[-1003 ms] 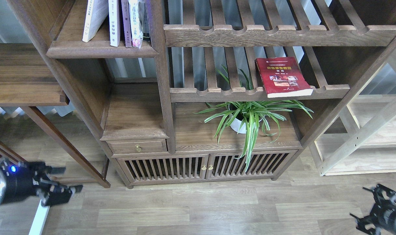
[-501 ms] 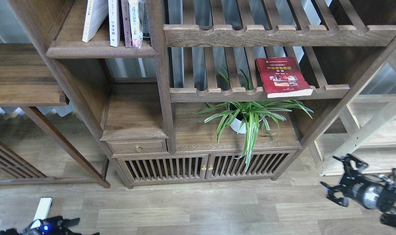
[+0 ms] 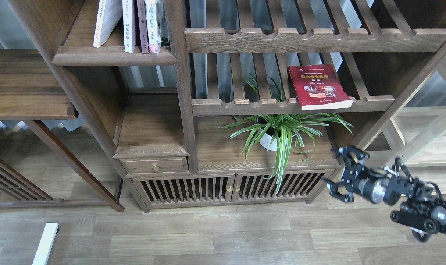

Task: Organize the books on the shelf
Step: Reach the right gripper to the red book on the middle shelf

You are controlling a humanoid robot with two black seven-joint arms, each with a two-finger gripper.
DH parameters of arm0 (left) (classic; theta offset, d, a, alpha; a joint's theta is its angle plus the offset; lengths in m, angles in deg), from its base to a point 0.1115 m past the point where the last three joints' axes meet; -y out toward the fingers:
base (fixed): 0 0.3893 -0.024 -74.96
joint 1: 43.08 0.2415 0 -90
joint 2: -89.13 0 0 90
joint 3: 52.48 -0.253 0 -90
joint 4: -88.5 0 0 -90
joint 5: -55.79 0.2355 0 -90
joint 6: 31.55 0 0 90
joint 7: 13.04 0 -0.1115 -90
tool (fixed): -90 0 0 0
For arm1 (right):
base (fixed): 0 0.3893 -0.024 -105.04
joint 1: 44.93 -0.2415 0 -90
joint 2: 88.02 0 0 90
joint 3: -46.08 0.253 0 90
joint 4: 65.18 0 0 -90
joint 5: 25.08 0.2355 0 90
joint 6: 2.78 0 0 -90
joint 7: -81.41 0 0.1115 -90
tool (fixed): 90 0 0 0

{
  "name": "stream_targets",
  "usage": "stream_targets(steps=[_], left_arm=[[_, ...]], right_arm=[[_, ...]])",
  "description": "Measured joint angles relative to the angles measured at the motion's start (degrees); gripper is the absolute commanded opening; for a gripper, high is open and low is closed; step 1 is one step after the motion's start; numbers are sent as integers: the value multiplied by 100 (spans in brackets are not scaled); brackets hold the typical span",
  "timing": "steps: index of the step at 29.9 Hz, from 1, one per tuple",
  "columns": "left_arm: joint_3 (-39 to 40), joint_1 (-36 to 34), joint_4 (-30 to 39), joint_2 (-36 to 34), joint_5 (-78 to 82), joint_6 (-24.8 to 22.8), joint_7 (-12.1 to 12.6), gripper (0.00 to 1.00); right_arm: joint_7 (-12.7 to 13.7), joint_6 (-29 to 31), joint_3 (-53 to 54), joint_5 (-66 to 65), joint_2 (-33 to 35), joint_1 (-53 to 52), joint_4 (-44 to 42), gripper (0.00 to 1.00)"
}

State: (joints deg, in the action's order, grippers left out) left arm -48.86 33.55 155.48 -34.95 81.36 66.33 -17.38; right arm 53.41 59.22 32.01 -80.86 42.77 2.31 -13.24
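Note:
A red book with a gold title (image 3: 317,85) lies flat on the lower slatted rack, right of centre. The solid dark-brown shelf (image 3: 112,58) is at the upper left. Several books stand on it: a pale one (image 3: 106,22) leans right, beside a white-spined one (image 3: 128,25), a mauve spine (image 3: 142,25) and a colourful one (image 3: 152,27). My right gripper (image 3: 335,167) is open and empty. It hangs low at the right, by the cabinet's right corner and well below the red book. My left gripper is out of view.
A potted spider plant (image 3: 278,132) stands on the cabinet top under the red book, its leaves spilling over the slatted doors (image 3: 230,189). A pale light-wood unit (image 3: 421,162) stands at the right behind my right arm. A dark side table (image 3: 24,88) is at the left.
My right gripper has risen and moved left from the bottom right corner to the cabinet's right corner. My left gripper has dropped out of view at the bottom left.

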Motion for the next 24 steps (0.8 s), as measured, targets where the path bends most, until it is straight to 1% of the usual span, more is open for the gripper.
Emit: stream_targets(steps=[7, 19, 24], left_arm=[[-1, 69, -281, 171, -4, 95, -30, 89], [-2, 81, -430, 242, -69, 202, -68, 89], [-2, 81, -586, 342, -77, 206, -75, 89]], right_arm=[[0, 0, 59, 141, -41, -668, -290, 97], [0, 0, -208, 93, -925, -804, -1749, 97], [0, 0, -384, 106, -1186, -953, -2193, 97]])
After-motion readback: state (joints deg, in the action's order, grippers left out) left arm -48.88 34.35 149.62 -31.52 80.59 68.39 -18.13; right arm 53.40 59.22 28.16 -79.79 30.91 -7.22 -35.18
